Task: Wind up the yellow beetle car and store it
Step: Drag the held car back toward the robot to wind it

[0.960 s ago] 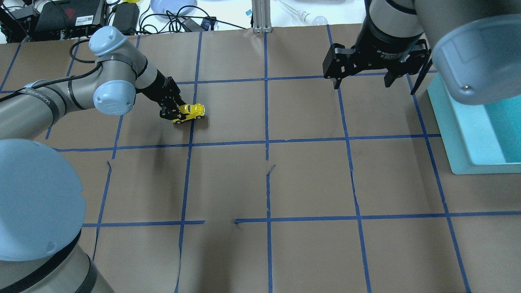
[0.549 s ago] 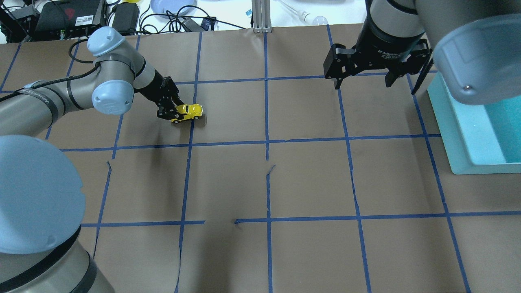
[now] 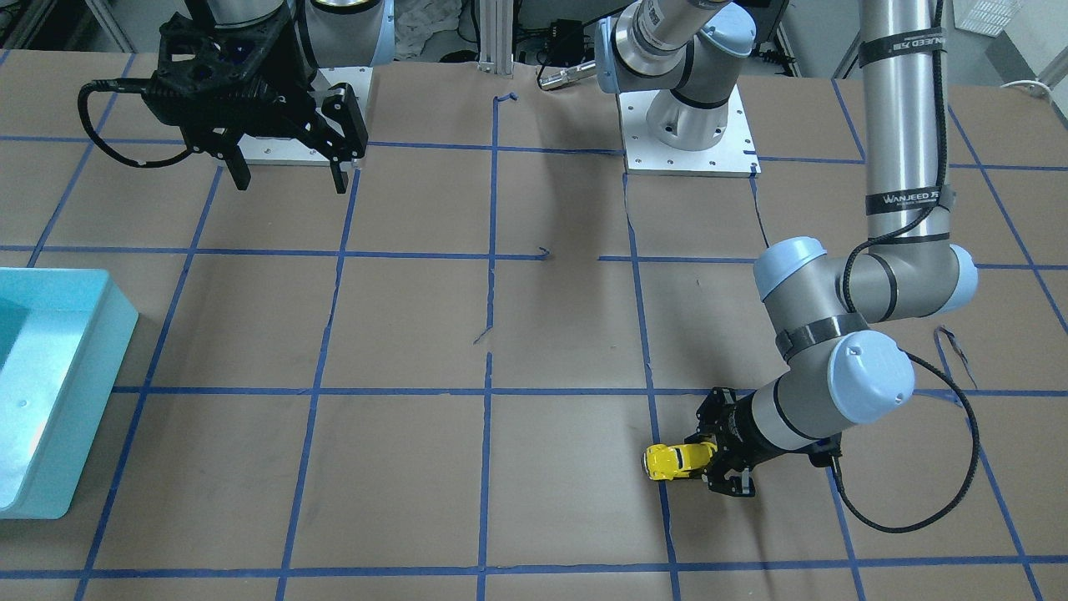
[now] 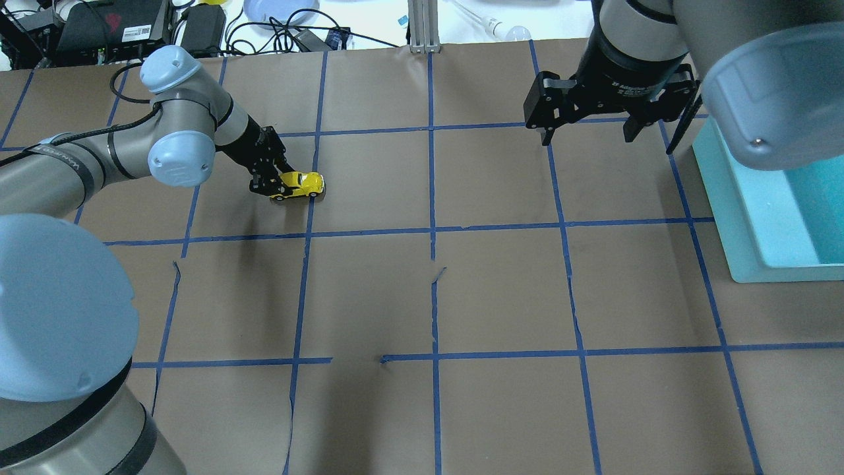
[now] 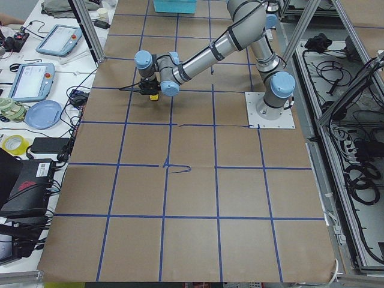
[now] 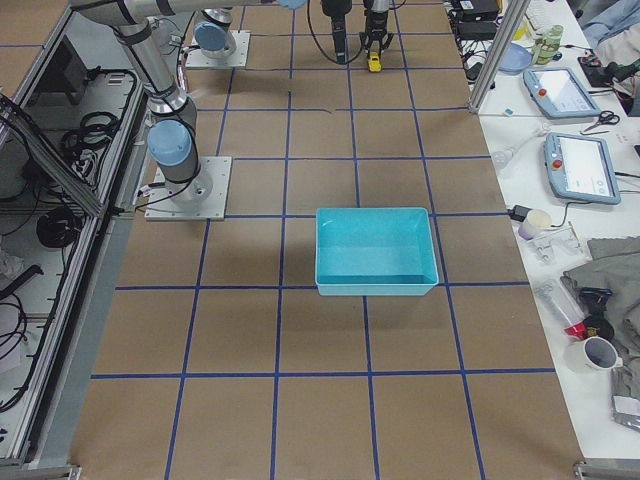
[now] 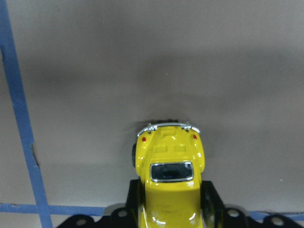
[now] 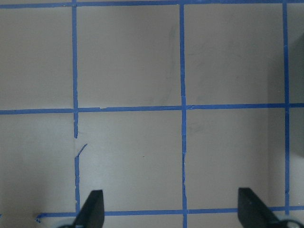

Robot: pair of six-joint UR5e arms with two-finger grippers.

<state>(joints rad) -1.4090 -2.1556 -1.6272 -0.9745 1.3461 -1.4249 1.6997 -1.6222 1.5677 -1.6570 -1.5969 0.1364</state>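
Note:
The yellow beetle car (image 4: 302,184) is at the far left of the brown paper table, its wheels at the paper. My left gripper (image 4: 282,187) is shut on the car's sides from behind. In the left wrist view the car (image 7: 168,166) sticks out forward between the black fingers (image 7: 210,199). It also shows in the front-facing view (image 3: 669,461) ahead of the left gripper (image 3: 705,459). My right gripper (image 4: 587,132) is open and empty, raised above the far right of the table, and its fingertips (image 8: 92,211) frame bare paper.
A teal bin (image 4: 738,218) stands on the right part of the table; it also shows in the front-facing view (image 3: 117,334) and the right view (image 6: 375,213). Blue tape lines grid the paper. Cables, tablets and a plate lie beyond the far edge.
My left gripper has drawn the car a short way to the left along the table. The right arm has stayed still.

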